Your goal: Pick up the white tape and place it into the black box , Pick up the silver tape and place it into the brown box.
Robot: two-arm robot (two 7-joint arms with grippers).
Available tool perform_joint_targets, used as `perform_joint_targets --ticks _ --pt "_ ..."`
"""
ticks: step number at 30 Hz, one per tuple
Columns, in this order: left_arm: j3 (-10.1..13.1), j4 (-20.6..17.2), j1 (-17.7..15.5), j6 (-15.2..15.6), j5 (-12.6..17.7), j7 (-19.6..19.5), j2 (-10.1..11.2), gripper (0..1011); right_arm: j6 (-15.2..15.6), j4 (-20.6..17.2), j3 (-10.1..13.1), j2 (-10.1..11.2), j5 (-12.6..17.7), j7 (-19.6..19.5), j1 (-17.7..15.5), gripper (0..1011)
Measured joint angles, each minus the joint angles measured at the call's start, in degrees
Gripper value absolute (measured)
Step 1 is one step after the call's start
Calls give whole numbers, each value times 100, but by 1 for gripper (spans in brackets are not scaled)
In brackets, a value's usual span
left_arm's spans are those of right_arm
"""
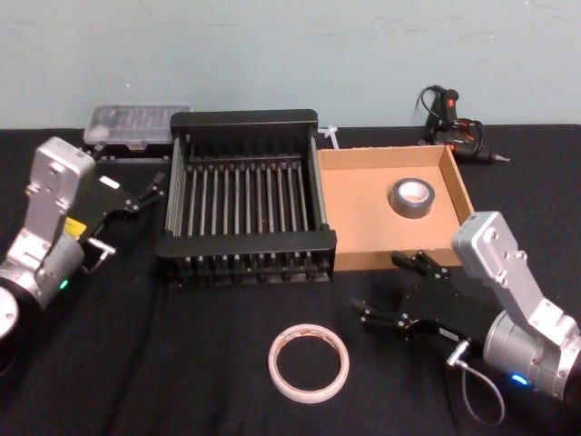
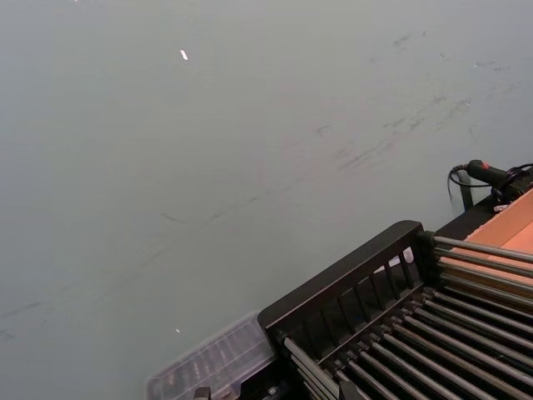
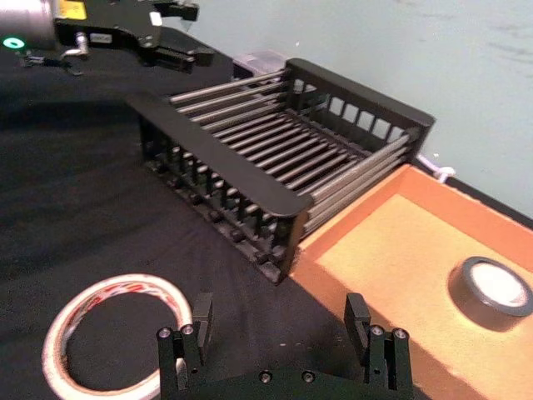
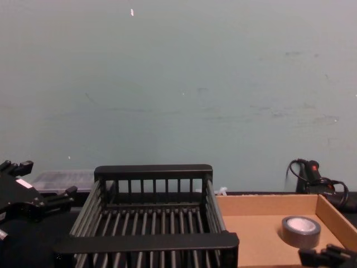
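Two tapes, two boxes, and half the job looks settled. At the left edge of the head view the left gripper hangs beside the crate with its jaws apart and holding nothing, apparently parked clear of the work. The crate fills the upper middle of the frame, its slatted floor bare. Below it, at lower centre, the white tape lies flat on the black cloth, well short of the crate it belongs in. Right of the crate, touching its side, sits the tray, and the grey roll lies flat inside near its far right corner, so that part seems done. At lower right the right gripper sits between tray and ring, jaws wide and empty; I judge it is placed to go for the ring next.
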Motion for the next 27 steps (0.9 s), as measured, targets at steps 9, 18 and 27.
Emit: perform_joint_targets --ticks 9,18,27 --pt "0 0 0 0 0 0 0 1001 -1 45 -224 -56 -215 51 26 1002" --pt "0 0 0 0 0 0 0 1001 -33 197 -483 -226 -494 92 160 1002" --pt "0 0 0 0 0 0 0 1001 1 432 -662 -401 -678 126 303 1002"
